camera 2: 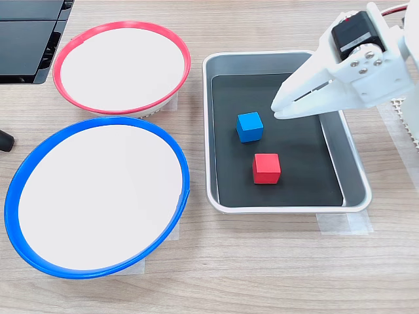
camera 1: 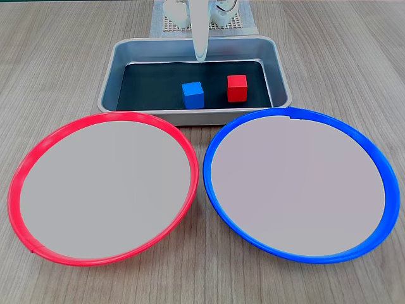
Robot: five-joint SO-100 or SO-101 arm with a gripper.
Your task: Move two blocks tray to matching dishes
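The silver tray (camera 1: 112, 68) (camera 2: 217, 195) holds both blocks on its black floor. The blue block (camera 1: 193, 95) (camera 2: 249, 126) and the red block (camera 1: 236, 88) (camera 2: 266, 168) sit a little apart. My white gripper (camera 1: 201, 58) (camera 2: 277, 110) hangs above the tray's far side, its fingers together and holding nothing, with its tip close to the blue block but clear of it. The red-rimmed dish (camera 1: 101, 190) (camera 2: 121, 65) and the blue-rimmed dish (camera 1: 297, 190) (camera 2: 98, 196) stand side by side beside the tray, both bare inside.
A black flat panel (camera 2: 26, 39) lies beyond the red-rimmed dish, and a small dark object (camera 2: 4, 140) pokes in at the frame edge. The arm's base stands on a white mesh mat (camera 1: 240, 24) behind the tray. Bare wooden tabletop (camera 2: 262, 268) surrounds everything.
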